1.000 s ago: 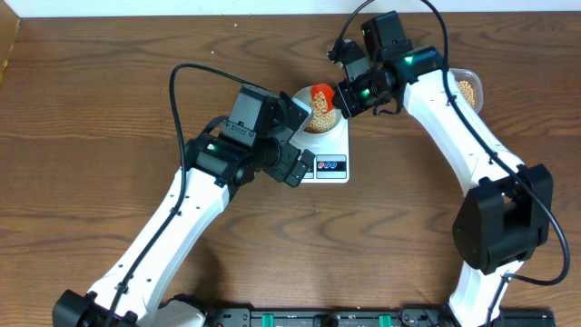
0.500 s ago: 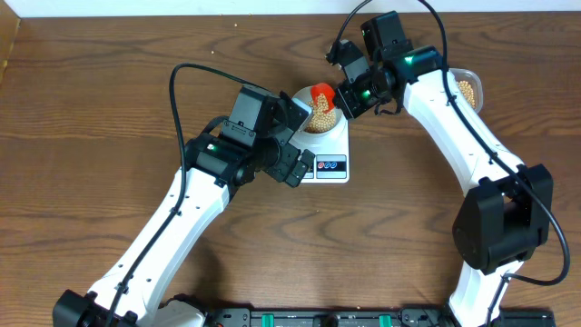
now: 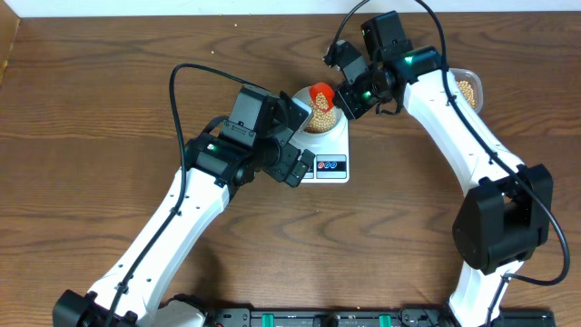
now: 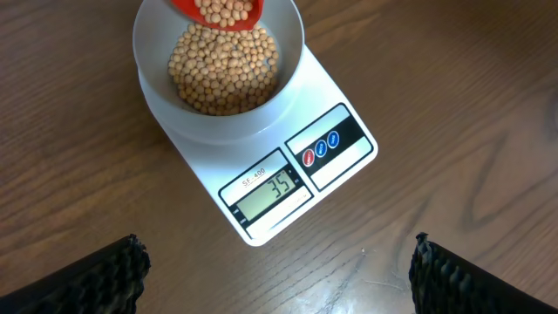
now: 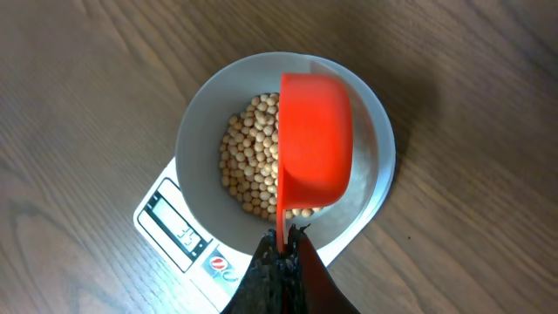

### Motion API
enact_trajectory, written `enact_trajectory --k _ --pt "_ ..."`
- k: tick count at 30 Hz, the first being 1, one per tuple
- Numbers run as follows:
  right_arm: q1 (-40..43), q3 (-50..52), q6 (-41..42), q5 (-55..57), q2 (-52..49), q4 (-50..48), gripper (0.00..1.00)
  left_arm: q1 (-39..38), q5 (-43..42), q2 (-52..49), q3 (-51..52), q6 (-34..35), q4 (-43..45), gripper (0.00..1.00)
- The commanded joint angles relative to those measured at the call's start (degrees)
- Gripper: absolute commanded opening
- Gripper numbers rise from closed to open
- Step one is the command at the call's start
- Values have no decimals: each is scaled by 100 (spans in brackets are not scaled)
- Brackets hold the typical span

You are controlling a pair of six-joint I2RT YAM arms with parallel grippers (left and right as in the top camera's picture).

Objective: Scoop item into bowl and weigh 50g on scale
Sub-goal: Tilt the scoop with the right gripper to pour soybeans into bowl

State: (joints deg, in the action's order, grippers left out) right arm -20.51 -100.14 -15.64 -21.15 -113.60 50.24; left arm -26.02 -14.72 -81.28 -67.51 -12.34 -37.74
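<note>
The pale bowl (image 3: 318,123) sits on the white scale (image 3: 330,165) and holds a pile of tan beans (image 4: 223,68). The scale's display (image 4: 268,191) reads 35. My right gripper (image 5: 283,246) is shut on the handle of a red scoop (image 5: 314,139), which is tipped on its side over the bowl (image 5: 205,122) with beans in it (image 4: 222,10). My left gripper (image 4: 275,270) is open and empty, hovering over the left edge of the scale (image 4: 344,148).
A clear plastic tub (image 3: 468,89) with more beans stands at the back right, beside my right arm. My left arm crosses the table from the front left toward the scale.
The red scoop has shifted very slightly over the bowl. My left arm has not moved.
</note>
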Motion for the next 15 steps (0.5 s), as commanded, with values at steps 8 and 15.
enact_trajectory --k 8,15 --pt "-59 -127 -721 -39 153 -63 1 24 -26 -44 0 -94 -22 98" --pt "-59 -127 -872 -42 153 -144 1 24 -26 -44 0 -94 -22 98"
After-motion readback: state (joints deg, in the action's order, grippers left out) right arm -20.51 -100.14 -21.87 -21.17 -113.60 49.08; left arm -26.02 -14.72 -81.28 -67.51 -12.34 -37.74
